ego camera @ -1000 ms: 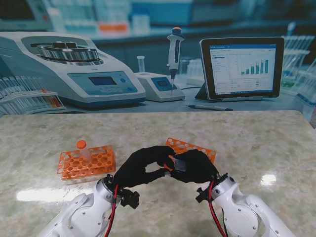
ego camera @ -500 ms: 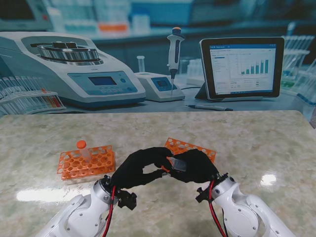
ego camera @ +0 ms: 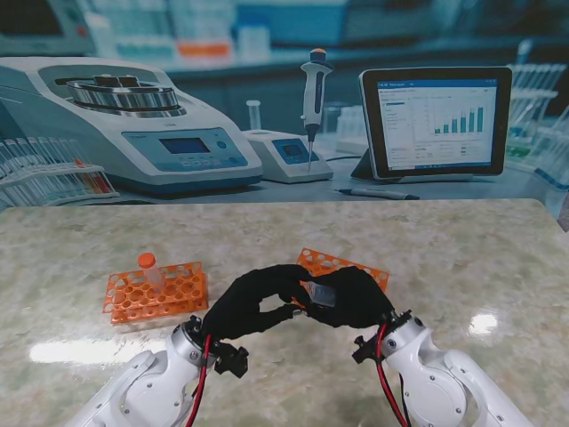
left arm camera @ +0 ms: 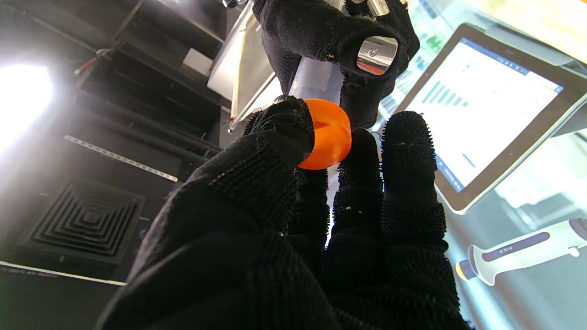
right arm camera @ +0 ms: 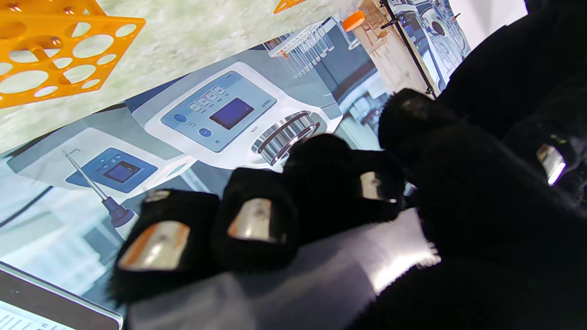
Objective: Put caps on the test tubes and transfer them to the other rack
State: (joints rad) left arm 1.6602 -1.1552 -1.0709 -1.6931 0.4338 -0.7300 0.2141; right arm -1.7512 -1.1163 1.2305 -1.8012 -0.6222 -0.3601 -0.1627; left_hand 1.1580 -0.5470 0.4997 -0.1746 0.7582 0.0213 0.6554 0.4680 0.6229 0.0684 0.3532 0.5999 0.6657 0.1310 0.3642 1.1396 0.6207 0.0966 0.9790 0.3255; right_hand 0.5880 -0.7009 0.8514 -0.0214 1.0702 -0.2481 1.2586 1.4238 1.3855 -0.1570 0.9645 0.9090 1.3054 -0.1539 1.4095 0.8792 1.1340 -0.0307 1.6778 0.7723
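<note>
Both black-gloved hands meet above the table in front of me. My right hand (ego camera: 351,298) is shut on a clear test tube (left arm camera: 318,82), whose body also shows as a pale cylinder (right arm camera: 321,270) in the right wrist view. My left hand (ego camera: 253,301) pinches an orange cap (left arm camera: 328,133) between thumb and fingers, and the cap sits at the tube's mouth. An orange rack (ego camera: 156,291) on the left holds one capped tube (ego camera: 148,267). A second orange rack (ego camera: 342,265) lies behind the hands, partly hidden.
A centrifuge (ego camera: 133,124), a small lab device (ego camera: 284,153), a pipette (ego camera: 314,89), a tablet (ego camera: 436,120) and a pen (ego camera: 378,192) line the backdrop beyond the marble table's far edge (ego camera: 284,206).
The left hand's fingers have shifted slightly around the cap, and the left forearm has moved a little. The right hand holds steady.
</note>
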